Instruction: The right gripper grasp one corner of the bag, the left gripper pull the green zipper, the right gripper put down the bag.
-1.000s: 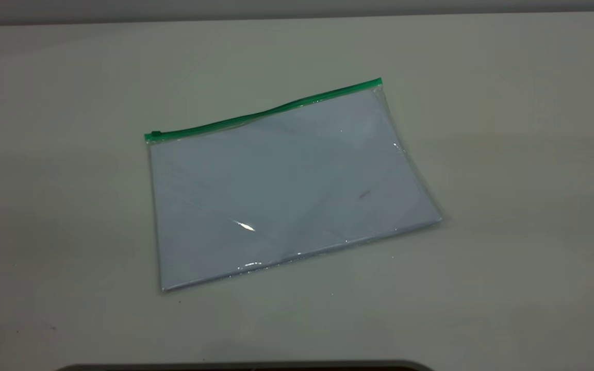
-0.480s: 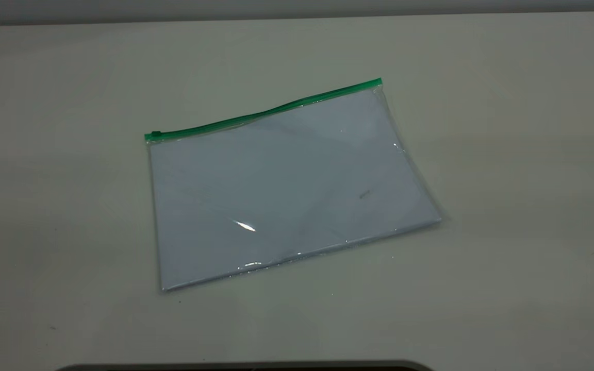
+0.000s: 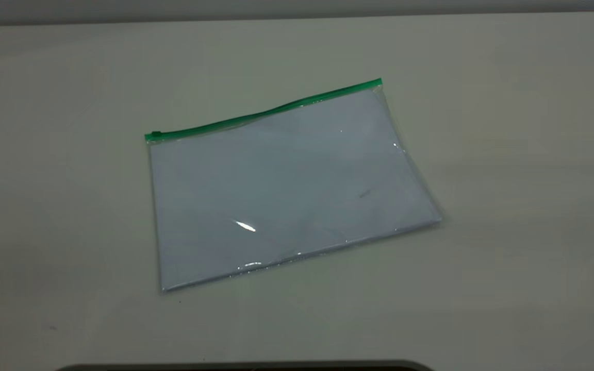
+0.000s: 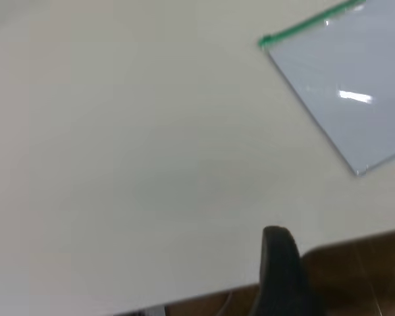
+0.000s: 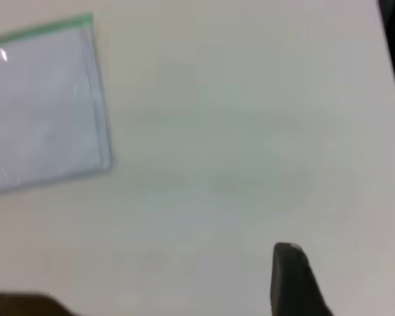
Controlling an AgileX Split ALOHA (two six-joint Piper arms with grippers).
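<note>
Bag (image 3: 286, 185) is lying flat mid-desk (image 3: 508, 154), green zipper (image 3: 263, 112) running along its far edge, slider at the left end. Left tool (image 4: 284, 270) and right tool (image 5: 296, 280) are hanging well apart from it; spread: left open, right part open.

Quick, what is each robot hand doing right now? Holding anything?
Left hand: holding nothing, away from the bag; open.
Right hand: part open, empty, also away from the bag.
</note>
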